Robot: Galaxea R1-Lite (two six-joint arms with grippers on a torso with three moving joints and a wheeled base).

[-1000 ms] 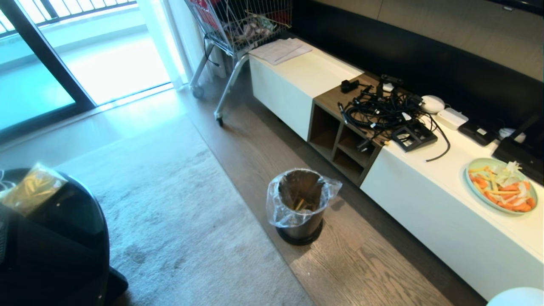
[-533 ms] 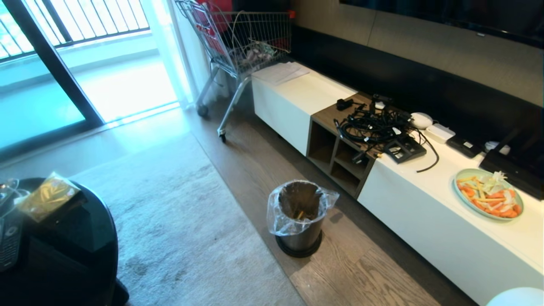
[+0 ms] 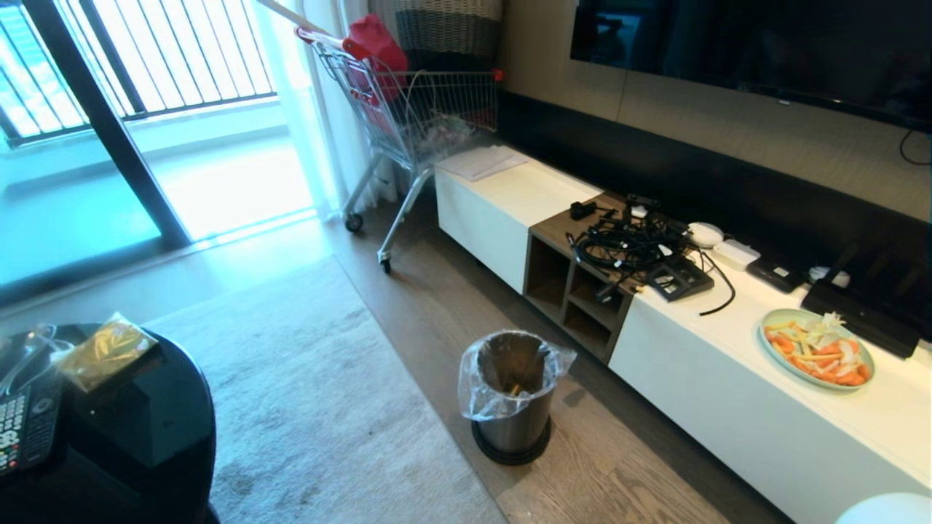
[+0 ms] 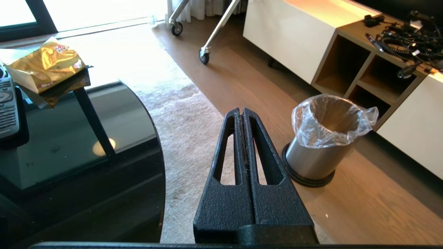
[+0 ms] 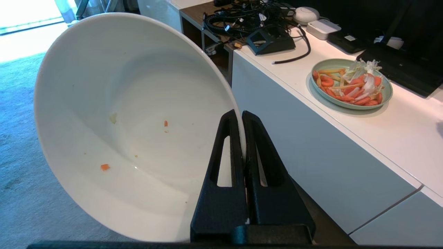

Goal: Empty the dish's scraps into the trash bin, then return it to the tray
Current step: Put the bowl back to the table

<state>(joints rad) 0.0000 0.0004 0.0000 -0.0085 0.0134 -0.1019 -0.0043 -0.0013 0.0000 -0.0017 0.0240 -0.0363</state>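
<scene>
My right gripper [image 5: 241,116] is shut on the rim of the dish [image 5: 131,121], a deep white bowl held tilted, with only a few orange crumbs stuck inside. In the head view just an edge of the dish [image 3: 885,509] shows at the bottom right corner. The trash bin [image 3: 513,418], steel with a clear liner, stands on the wood floor by the low cabinet. A few pale scraps [image 3: 514,389] lie inside it. My left gripper [image 4: 241,111] is shut and empty, held above the rug, left of the trash bin [image 4: 318,152]. The tray is out of view.
A glossy black round table [image 3: 145,437] at the left carries a gold packet [image 3: 109,349] and a remote [image 3: 25,429]. The white low cabinet [image 3: 728,407] holds a pale-green plate [image 3: 815,349] of vegetable pieces and tangled cables [image 3: 626,244]. A shopping cart [image 3: 415,109] stands at the back.
The whole head view has slid downward as the camera tilted up, bringing the screen and basket into sight. The bin and the other things have not moved on the floor.
</scene>
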